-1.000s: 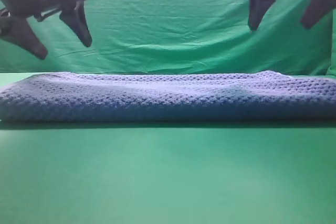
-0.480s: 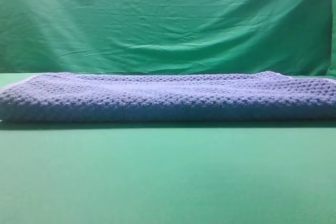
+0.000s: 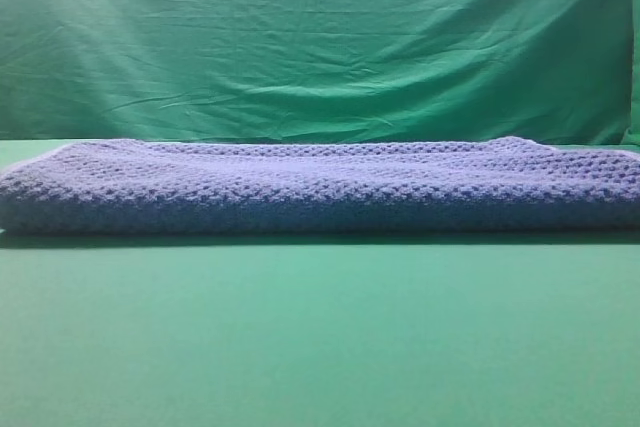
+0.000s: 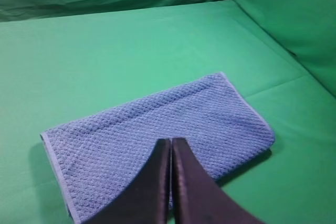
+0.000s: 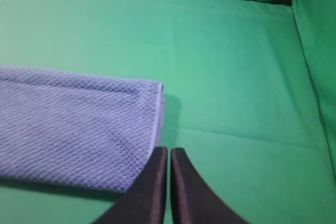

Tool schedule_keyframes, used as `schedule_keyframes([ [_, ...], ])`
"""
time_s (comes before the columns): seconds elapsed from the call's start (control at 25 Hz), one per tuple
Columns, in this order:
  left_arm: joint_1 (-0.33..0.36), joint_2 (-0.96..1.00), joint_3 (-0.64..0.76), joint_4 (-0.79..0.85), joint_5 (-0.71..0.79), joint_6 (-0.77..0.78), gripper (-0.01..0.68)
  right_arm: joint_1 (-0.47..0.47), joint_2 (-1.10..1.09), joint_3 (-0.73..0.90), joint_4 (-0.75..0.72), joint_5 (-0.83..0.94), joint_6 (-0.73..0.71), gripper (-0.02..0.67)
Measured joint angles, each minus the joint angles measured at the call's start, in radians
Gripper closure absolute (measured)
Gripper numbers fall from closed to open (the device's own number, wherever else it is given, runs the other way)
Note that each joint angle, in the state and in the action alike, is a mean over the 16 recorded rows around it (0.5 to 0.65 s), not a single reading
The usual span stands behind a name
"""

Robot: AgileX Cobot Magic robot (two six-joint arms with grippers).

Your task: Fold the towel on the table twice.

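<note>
Soft, even light and slightly blurry frames; a thin shadow lies under the towel.

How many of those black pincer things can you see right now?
2, each only in its own wrist view: the left end effector hangs shut above the towel, and the right end effector hangs shut past the towel's hemmed end, above the table.

- You see a wrinkled green backdrop cloth hanging across the whole rear of the exterior high view.
- Its creases run mostly sideways, and light falls brighter on its upper left.
- It meets the green desk along a straight line.
</note>
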State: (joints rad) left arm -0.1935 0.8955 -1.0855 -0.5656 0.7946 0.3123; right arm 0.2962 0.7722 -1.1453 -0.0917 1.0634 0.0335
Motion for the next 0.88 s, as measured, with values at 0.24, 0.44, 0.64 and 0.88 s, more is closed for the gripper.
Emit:
schedule_keyframes([
  [0.24,0.0,-0.215,0.078,0.041,0.056,-0.056,0.673,0.005,-0.247,0.109,0.042,-0.005,-0.034,0.649],
  [0.44,0.0,-0.387,0.177,0.089,0.072,-0.079,0.673,0.012,-0.41,0.207,0.07,-0.028,-0.047,0.649],
  [0.64,0.0,-0.541,0.294,0.131,0.07,-0.088,0.673,0.017,-0.521,0.299,0.117,-0.06,-0.077,0.649],
  [0.88,0.0,-0.71,0.435,0.16,0.047,-0.089,0.673,0.019,-0.613,0.402,0.172,-0.116,-0.12,0.649],
])
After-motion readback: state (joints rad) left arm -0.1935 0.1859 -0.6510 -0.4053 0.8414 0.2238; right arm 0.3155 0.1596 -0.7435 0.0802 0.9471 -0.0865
